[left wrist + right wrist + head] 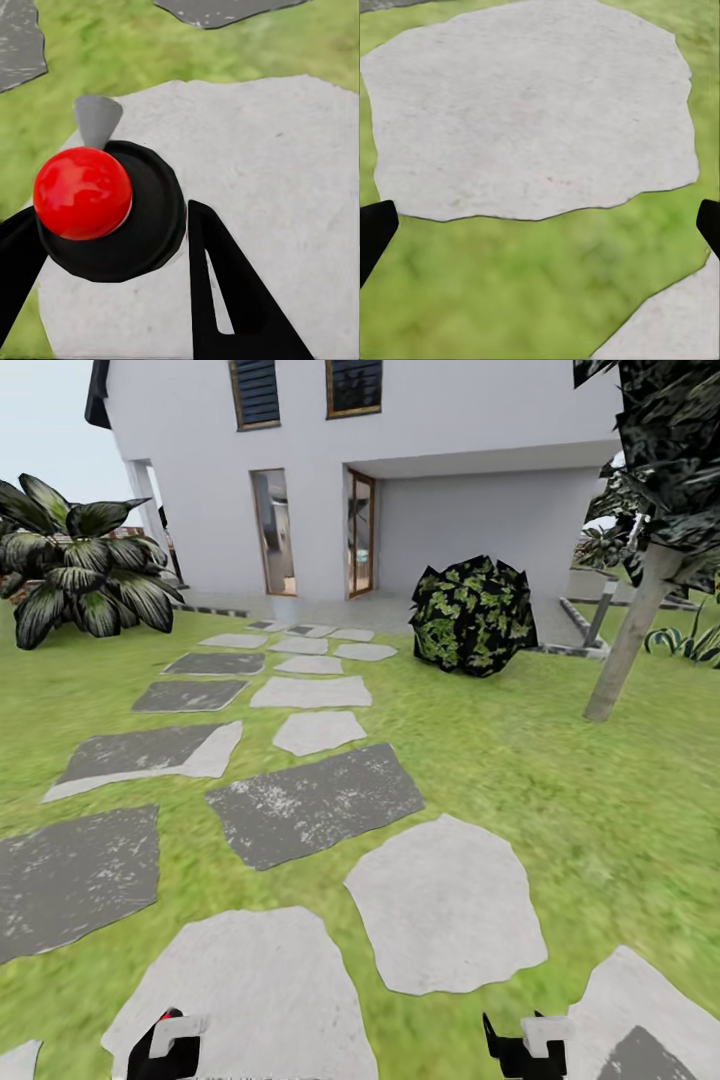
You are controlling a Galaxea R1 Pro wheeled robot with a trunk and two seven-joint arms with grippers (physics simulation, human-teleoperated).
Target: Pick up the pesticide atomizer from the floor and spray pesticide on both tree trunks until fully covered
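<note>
Overhead first, from the head view: the garden lawn runs up to a white house, crossed by a path of grey and pale stepping stones. One tree trunk, grey-tan and leaning, stands at the right, well beyond the fingers; a dark leafy bush sits near the house and a broad-leaved plant at far left. Both grippers peek in at the lower edge: left gripper above a pale stone, right gripper above grass between two stones. Left wrist view: the left gripper has its two black fingers closed around the pesticide atomizer, seen from above as a black round body with a red ball top and a grey nozzle projecting forward beyond the fingertips. A pale stone lies beneath and ahead of the fingers, grass farther out. Right wrist view: the right gripper is spread wide, with only the black fingertips at opposite edges and nothing between them. A large pale stone lies ahead of the fingers, grass directly between them.
</note>
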